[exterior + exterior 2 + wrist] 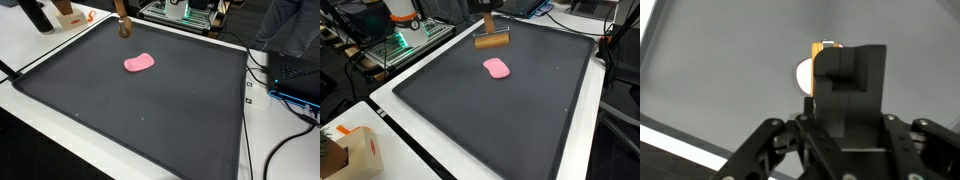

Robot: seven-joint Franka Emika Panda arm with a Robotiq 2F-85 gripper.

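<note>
In the wrist view my gripper (845, 52) shows with its fingers held some way apart by a wooden tool (820, 47) that sticks out past the tips. A pale rounded part (802, 73) shows beside it. In both exterior views the wooden tool (123, 27) (492, 40) hangs at the far edge of the black mat (100, 110) (520, 130); the gripper itself is cut off at the top of those views. A pink oval object (139, 63) (497, 68) lies flat on the mat, a short way nearer than the tool and apart from it.
The mat lies on a white table. Cables (290, 110) and a dark device (295, 75) lie along one side. A rack of electronics (405, 35) (185, 12) stands behind the far edge. A cardboard box (360, 150) sits at a near corner.
</note>
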